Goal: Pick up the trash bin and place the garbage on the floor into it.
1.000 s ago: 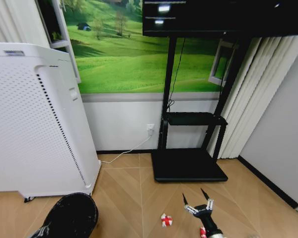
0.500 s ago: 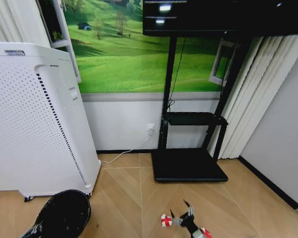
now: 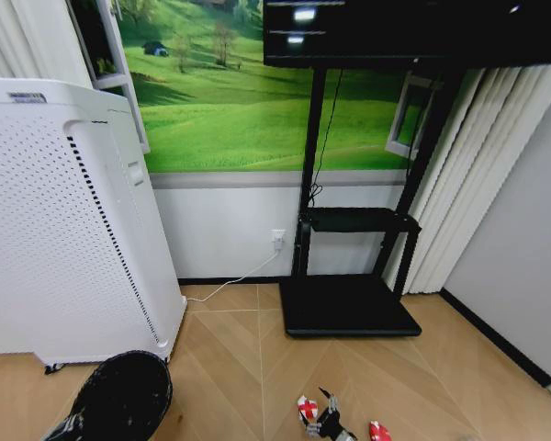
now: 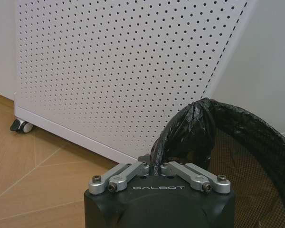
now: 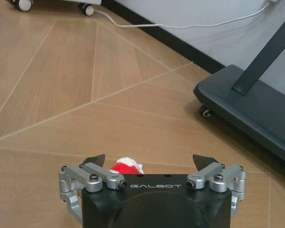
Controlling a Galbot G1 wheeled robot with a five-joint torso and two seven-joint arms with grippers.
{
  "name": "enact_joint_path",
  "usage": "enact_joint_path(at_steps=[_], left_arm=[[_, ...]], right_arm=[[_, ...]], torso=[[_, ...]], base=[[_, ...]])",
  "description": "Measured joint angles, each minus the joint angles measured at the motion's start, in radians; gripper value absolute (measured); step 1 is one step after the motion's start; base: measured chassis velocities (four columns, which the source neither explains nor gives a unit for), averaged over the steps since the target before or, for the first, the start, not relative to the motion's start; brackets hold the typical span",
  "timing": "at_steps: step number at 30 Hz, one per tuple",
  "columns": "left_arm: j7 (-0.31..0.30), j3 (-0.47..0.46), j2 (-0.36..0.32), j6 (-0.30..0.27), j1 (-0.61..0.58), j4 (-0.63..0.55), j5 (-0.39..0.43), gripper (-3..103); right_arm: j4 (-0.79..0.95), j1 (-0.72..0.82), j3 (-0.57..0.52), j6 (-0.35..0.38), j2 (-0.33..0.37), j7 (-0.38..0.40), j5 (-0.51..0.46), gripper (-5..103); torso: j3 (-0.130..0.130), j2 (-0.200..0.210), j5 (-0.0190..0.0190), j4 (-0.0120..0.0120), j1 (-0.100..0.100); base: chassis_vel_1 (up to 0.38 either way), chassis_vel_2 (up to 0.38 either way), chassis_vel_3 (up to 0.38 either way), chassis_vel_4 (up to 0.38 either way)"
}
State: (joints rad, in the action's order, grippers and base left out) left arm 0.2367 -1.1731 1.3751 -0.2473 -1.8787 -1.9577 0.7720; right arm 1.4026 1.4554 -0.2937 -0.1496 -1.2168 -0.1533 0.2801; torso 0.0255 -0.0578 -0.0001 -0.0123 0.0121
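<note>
Reaching for a wrapper, right gripper fingers apart.
Left gripper pinches bin liner; thin grip risks slipping.

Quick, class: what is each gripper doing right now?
Left gripper: shut on the trash bin, pinching its bag-lined rim.
Right gripper: open, over a red-and-white wrapper on the floor.

Cut off by the head view's lower edge: the small black round trash bin, the right gripper and a second red-and-white wrapper piece; in the right wrist view, half hidden behind the gripper body: a red-and-white wrapper piece.
</note>
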Motion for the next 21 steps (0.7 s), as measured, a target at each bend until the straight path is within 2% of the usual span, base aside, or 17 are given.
enact_joint_path(at_steps=[12, 19, 21], left_arm=[[0.003, 0.006, 0.012, 0.0, 0.004, -0.008, -0.004, 4], [0.005, 0.013, 0.012, -0.001, 0.005, -0.009, -0.003, 4], [0.005, 0.014, 0.011, -0.001, 0.005, -0.009, -0.003, 4]], right_arm=[[-0.092, -0.086, 0.085, 0.034, 0.05, -0.024, -0.01, 100], [-0.159, -0.115, 0.112, 0.021, 0.037, -0.033, -0.007, 101], [-0.165, -0.118, 0.116, 0.021, 0.033, -0.033, -0.006, 99]], torso=[[0.0, 0.0, 0.0001, 0.0, 0.0], [0.0, 0.0, 0.0002, 0.0, 0.0], [0.0, 0.0, 0.0002, 0.0, 0.0]], base=[[0.0, 0.0, 0.0, 0.0], [0.0, 0.0, 0.0, 0.0], [0.0, 0.0, 0.0, 0.0]])
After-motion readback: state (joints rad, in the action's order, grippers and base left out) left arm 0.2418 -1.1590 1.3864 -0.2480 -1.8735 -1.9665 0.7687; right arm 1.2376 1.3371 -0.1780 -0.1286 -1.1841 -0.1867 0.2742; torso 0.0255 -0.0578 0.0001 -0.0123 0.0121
